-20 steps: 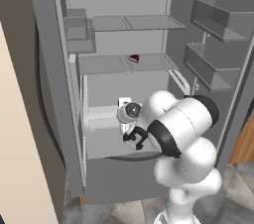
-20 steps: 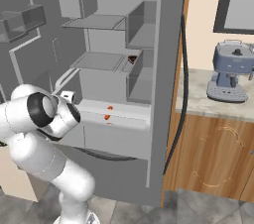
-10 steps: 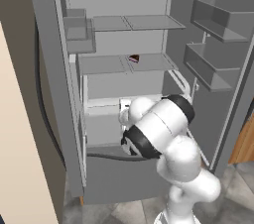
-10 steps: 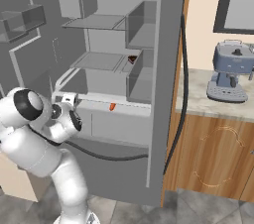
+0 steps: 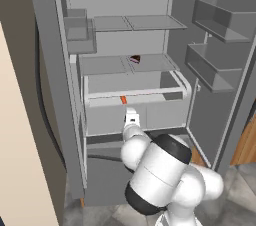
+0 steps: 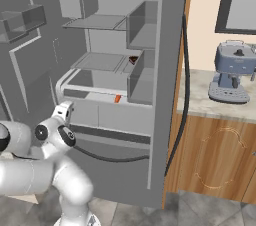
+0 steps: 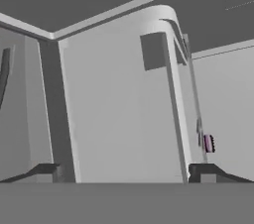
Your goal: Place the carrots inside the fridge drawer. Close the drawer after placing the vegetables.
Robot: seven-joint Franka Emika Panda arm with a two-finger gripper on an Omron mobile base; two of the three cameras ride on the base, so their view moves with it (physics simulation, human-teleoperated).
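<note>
Grey fridge walls take up most of both base views, doors swung wide, with a wooden cabinet and a blue coffee machine on the counter at the right of the right base view.

One carrot shows as a small orange sliver at the middle of the left base view, lying just behind the front rim of the fridge drawer; in the right base view the same carrot sits at the frame's centre left, again at the drawer's front edge. Whether a second carrot lies beside it cannot be told. The drawer stands pushed back into the fridge body, its white rim curving round at the right corner.

Right at the drawer's front panel, in the centre of the left base view, is the gripper, pointing at the panel just below the carrot; contact cannot be made out. In the hand view its fingertips rise far apart at the bottom corners with nothing between them, and the pale drawer front spreads across the centre.

Above the drawer, a small dark item rests on the middle shelf. Door bins hang at the upper right of the left base view.
</note>
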